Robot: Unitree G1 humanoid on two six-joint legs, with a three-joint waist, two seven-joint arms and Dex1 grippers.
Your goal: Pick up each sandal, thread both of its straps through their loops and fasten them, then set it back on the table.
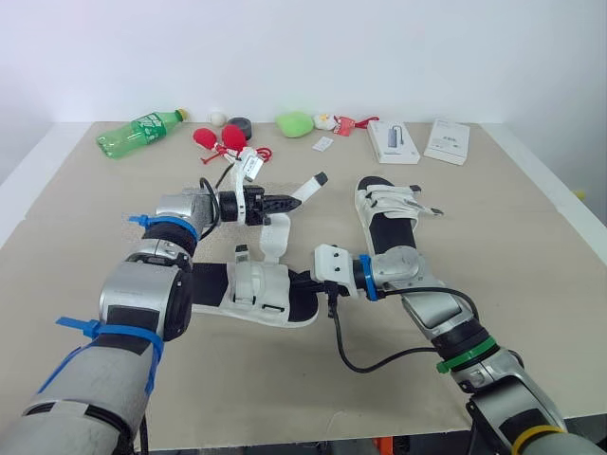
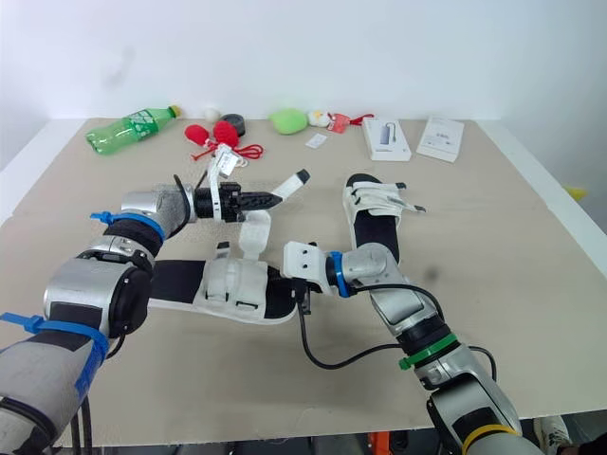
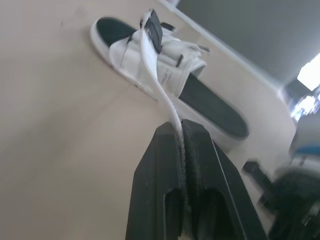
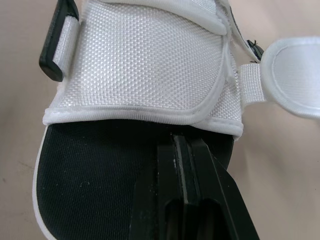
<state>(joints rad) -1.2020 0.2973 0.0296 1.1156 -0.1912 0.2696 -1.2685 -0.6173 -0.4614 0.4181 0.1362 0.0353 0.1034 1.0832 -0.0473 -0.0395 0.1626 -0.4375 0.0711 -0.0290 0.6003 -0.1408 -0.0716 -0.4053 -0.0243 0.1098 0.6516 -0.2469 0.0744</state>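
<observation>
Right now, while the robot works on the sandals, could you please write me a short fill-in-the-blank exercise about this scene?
1. The left gripper is shut on a white ____ that rises from the near sandal.
2. The right gripper, fingers together, points at the near sandal's ____ footbed.
3. The plastic bottle lying at the far left of the table is ____ in colour.
Missing words: strap; black; green.

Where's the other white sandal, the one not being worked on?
Head views: the white-strapped, black-soled sandal lies right of centre on the beige table, just beyond the right forearm, in front of the white box.
</observation>
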